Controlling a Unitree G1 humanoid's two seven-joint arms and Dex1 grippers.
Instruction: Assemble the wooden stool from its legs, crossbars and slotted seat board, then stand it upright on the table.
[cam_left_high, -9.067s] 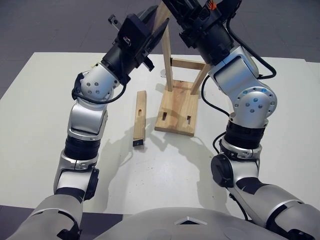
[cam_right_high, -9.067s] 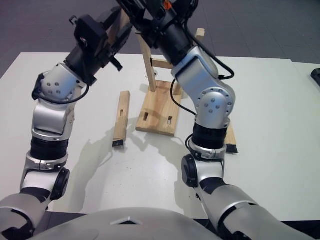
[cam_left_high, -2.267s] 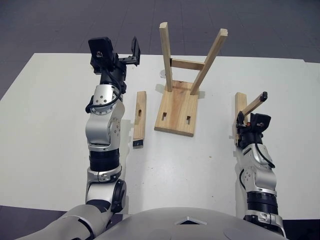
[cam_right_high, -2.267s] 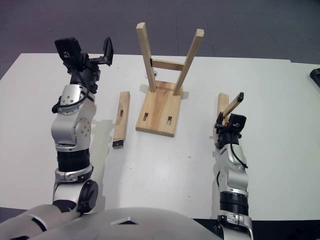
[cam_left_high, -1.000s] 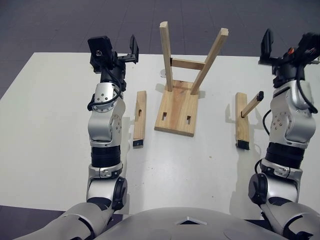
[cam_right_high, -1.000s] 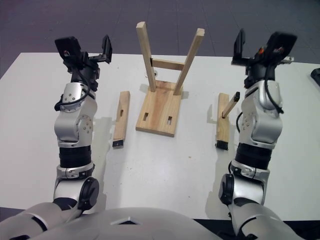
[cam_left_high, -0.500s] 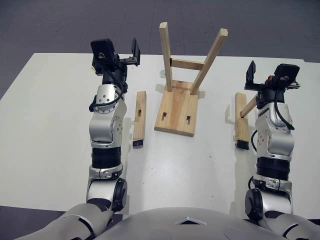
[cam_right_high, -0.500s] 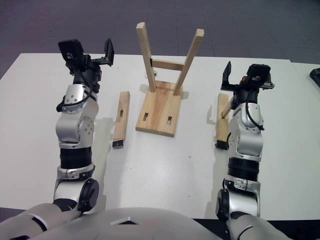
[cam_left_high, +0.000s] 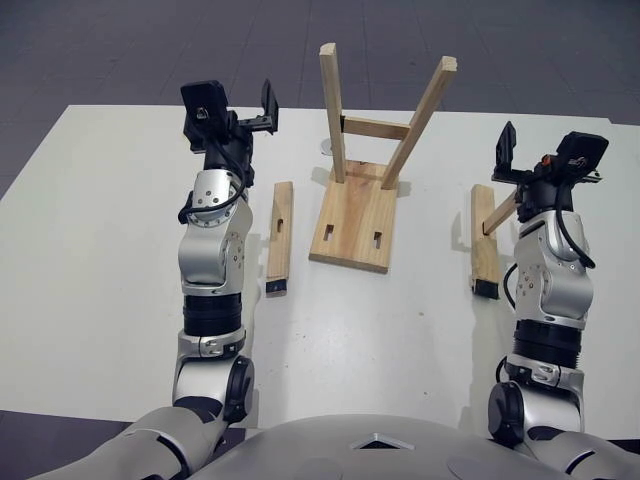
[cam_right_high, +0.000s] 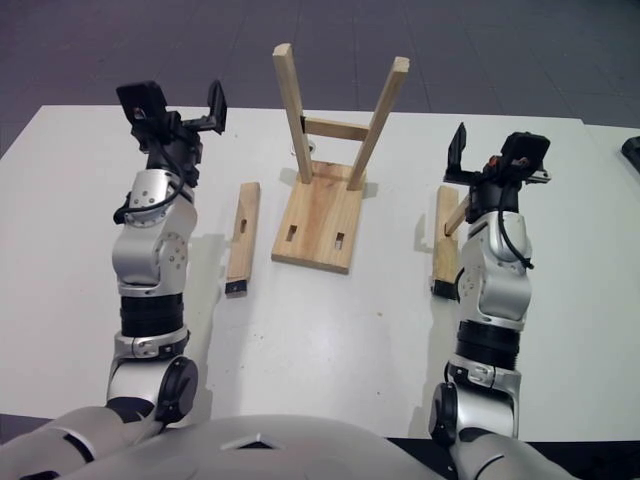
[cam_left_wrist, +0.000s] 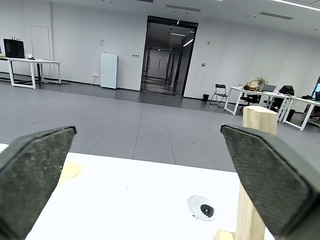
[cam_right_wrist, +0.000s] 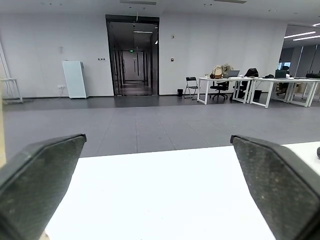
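The slotted seat board (cam_left_high: 352, 226) lies flat at the middle of the table. Two legs (cam_left_high: 331, 110) (cam_left_high: 421, 120) stand up from its far end, joined by a crossbar (cam_left_high: 375, 127). A loose leg (cam_left_high: 280, 238) lies to its left. On the right lies another leg (cam_left_high: 483, 243), and a short crossbar (cam_left_high: 498, 212) sticks up from it at a slant. My left gripper (cam_left_high: 238, 108) is raised left of the loose leg, open and holding nothing. My right gripper (cam_left_high: 543, 155) is raised just right of the slanted crossbar, also open, its pads (cam_right_wrist: 35, 175) wide apart.
The white table (cam_left_high: 100, 220) has free room at the left, the right and the front. A small round cap (cam_left_wrist: 201, 207) sits in the tabletop behind the seat board. One standing leg (cam_left_wrist: 255, 175) rises past my left gripper's pad.
Over the last second my right arm stayed in nearly the same raised pose beside the right-hand leg. The left arm barely shifted. The wooden parts stayed put.
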